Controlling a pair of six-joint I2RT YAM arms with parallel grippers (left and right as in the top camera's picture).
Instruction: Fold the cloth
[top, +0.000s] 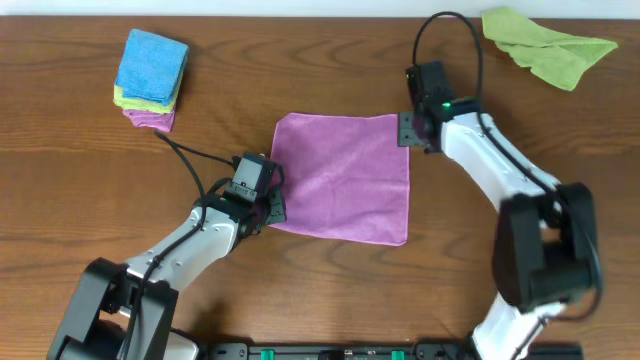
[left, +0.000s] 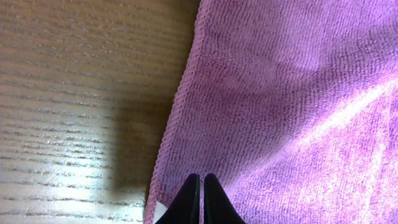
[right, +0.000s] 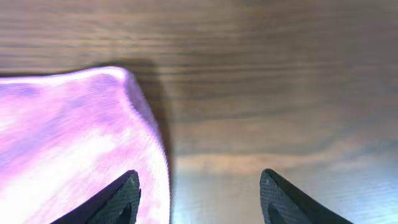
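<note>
The cloth (top: 345, 178) lies flat in the middle of the worktop (top: 80, 180). My left claw (left: 200, 198) is pressed together at its 8 o'clock corner, beside the white tag (left: 159, 210). My right claw (right: 199, 186) is spread at the 1 o'clock corner, one finger over the cloth's edge.

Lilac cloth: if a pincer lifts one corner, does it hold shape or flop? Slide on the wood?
Likely floppy: the lilac cloth lies flat with a wavy hem, so a lifted corner should drape. Probably light, since it looks like a single thin layer. Its fuzzy pile may grip the wooden table and bunch rather than glide.
</note>
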